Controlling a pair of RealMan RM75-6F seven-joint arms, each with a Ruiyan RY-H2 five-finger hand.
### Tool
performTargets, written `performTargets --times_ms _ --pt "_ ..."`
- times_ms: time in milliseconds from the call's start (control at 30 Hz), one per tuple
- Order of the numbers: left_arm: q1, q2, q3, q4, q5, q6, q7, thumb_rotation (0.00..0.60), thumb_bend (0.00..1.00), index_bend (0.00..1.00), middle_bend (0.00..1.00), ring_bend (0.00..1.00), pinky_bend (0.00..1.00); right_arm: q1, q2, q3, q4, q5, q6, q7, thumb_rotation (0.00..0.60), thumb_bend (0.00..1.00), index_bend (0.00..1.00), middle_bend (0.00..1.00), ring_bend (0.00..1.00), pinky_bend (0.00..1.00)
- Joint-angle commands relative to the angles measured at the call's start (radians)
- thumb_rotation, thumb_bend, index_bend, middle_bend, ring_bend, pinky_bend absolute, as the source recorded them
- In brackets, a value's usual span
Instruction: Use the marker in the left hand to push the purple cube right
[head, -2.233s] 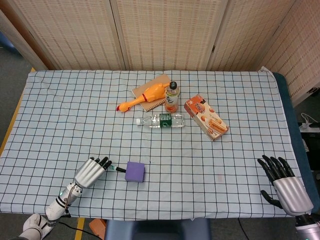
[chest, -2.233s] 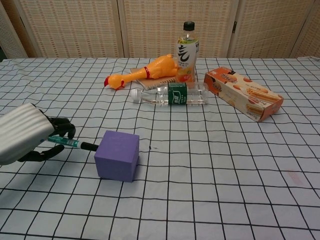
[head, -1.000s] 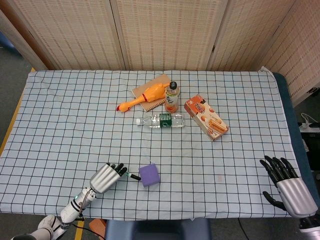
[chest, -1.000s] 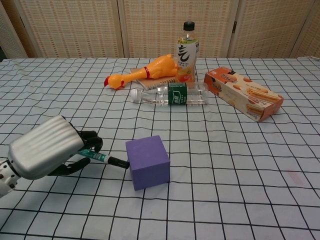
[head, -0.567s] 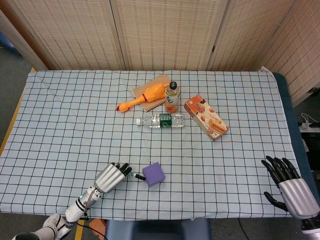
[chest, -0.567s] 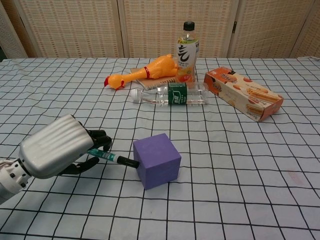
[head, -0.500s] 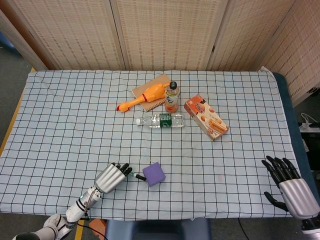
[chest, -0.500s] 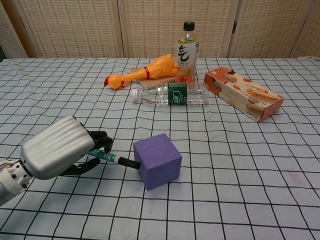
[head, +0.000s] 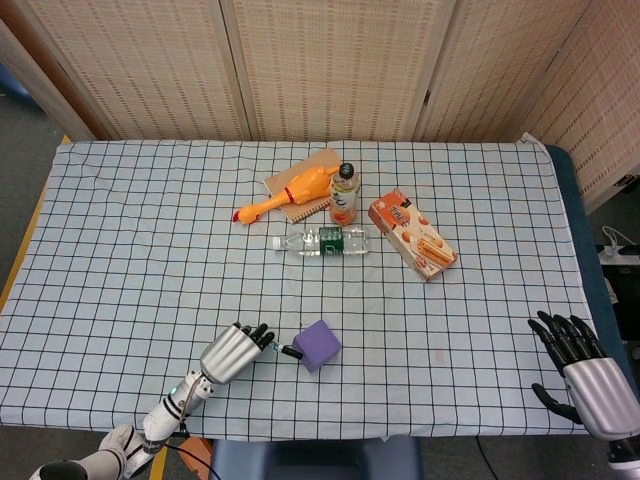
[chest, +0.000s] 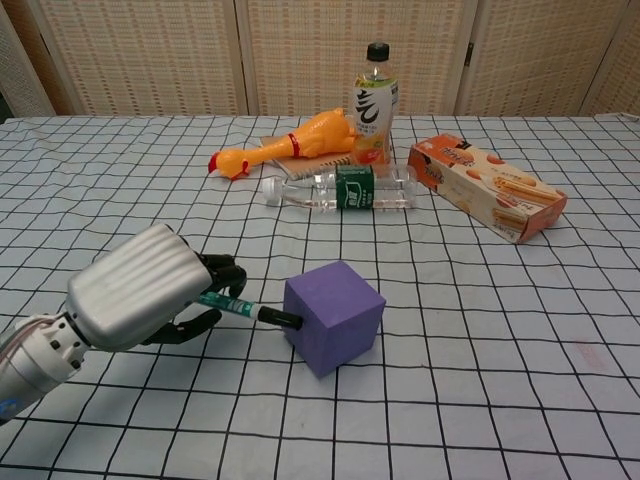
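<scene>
Checked table (head: 120, 200), purple cube (chest: 334, 316) seemingly mid-front.

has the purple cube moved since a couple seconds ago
Yes. The purple foam cube has slid right and turned, now nearly below the lying clear plastic bottle rather than left of it.

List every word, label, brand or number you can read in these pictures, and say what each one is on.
None reads clearly.
Upright drink bottle: large dark characters on its pale label, too blurred to read.
Lying water bottle: green label with white print, too small.
Snack box: red lettering by biscuit pictures, illegible.
Marker: green barrel, any print too small.
Purple cube: no text.
</scene>
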Motion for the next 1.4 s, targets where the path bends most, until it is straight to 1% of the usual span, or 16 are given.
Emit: performTargets --times_ms 33,533,867,1100,1267,1400 --pt "-0.005 -0.009 0.002 0.005 0.000 -0.015 0.002 0.600 0.61 0.78 0.77 0.87 1.00 -0.003 0.002 0.000 0.001 -0.001 0.006 0.005 0.600 0.18 0.00 0.00 0.00 0.00" --pt "-0.041 -0.030 -0.019 0.016 -0.009 -0.039 -0.013 0.600 0.61 0.78 0.77 0.87 1.00 -0.025 0.014 0.004 0.010 0.002 0.045 0.031 0.600 0.18 0.00 0.00 0.00 0.00" --pt "-0.071 -0.065 -0.025 0.063 -0.019 -0.081 -0.043 0.600 0.61 0.78 0.77 0.87 1.00 -0.046 0.019 0.006 0.015 0.009 0.074 0.038 0.600 0.17 0.00 0.00 0.00 0.00" --pt "-0.095 -0.096 -0.041 0.103 -0.037 -0.107 -0.068 0.600 0.61 0.78 0.77 0.87 1.00 -0.053 0.022 0.009 0.017 0.017 0.078 0.043 0.600 0.17 0.00 0.00 0.00 0.00" --pt "-0.099 -0.107 -0.043 0.122 -0.042 -0.102 -0.083 0.600 0.61 0.78 0.77 0.87 1.00 -0.054 0.023 0.013 0.018 0.021 0.078 0.045 0.600 0.18 0.00 0.00 0.00 0.00" --pt "-0.074 -0.083 -0.032 0.114 -0.039 -0.059 -0.088 0.600 0.61 0.78 0.77 0.87 1.00 -0.050 0.021 0.016 0.015 0.023 0.068 0.040 0.600 0.18 0.00 0.00 0.00 0.00"
